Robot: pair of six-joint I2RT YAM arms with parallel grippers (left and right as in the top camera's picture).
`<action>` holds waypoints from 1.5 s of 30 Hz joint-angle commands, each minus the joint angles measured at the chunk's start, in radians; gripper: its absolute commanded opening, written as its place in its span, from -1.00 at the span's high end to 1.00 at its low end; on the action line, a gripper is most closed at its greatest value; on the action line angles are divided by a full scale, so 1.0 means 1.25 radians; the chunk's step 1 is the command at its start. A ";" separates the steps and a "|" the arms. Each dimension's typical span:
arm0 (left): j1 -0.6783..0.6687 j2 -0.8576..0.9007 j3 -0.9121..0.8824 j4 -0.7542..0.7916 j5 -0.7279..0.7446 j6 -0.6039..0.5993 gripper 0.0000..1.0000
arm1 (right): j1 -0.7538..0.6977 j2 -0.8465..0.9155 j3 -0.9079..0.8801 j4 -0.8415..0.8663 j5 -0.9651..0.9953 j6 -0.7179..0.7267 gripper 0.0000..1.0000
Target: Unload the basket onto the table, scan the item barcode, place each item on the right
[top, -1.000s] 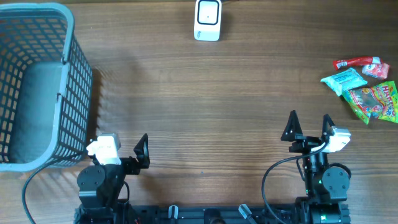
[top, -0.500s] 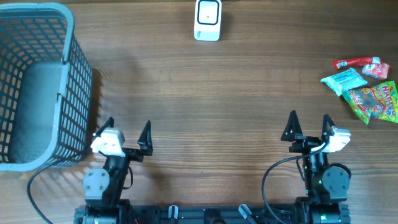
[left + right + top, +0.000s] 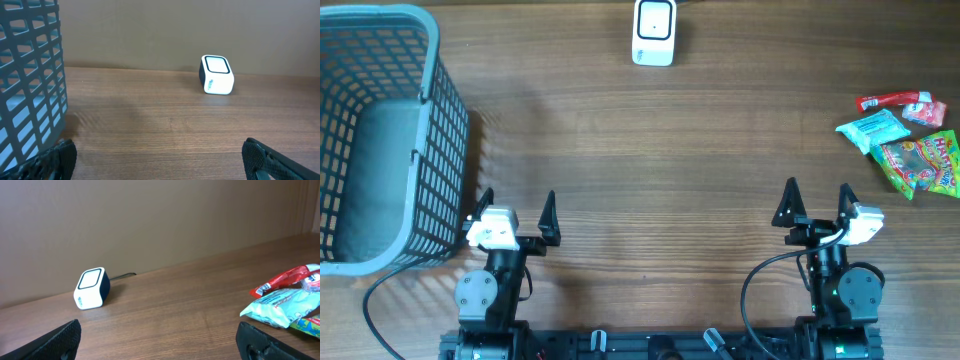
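Matt wood-grain table point(image 3: 720, 180) — grey plastic lattice basket point(image 3: 445, 160), glossy white scanner point(image 3: 654, 32) (smooth plastic), shiny crinkled snack packets point(image 3: 920, 160).

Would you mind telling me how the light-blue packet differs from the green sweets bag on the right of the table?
The light-blue packet is pale; the green sweets bag is bright, with red and yellow print. The light-blue packet is smaller and lies wholly in the overhead view; the green sweets bag runs off its right edge. Both lie flat on the table.
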 commanded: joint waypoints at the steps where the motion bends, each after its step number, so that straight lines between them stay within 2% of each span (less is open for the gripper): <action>1: -0.007 -0.008 -0.010 0.004 0.010 0.011 -1.00 | 0.005 -0.009 -0.001 0.002 0.011 -0.013 -0.99; 18: -0.007 -0.008 -0.010 0.007 0.006 0.011 -1.00 | 0.005 -0.009 -0.001 0.002 0.024 -0.024 -0.99; 24: -0.007 -0.008 -0.010 0.007 0.006 0.011 -1.00 | 0.004 0.030 -0.001 0.002 0.013 -0.290 -0.99; 31: -0.007 -0.008 -0.010 0.006 0.006 0.011 -1.00 | 0.004 0.093 -0.001 0.002 0.014 -0.287 -1.00; 40: -0.007 -0.008 -0.010 0.007 0.006 0.011 -1.00 | 0.004 0.101 -0.001 0.002 0.013 -0.287 -1.00; 45: -0.007 -0.008 -0.010 0.007 0.006 0.011 -1.00 | 0.004 0.006 -0.001 0.002 0.014 -0.288 -1.00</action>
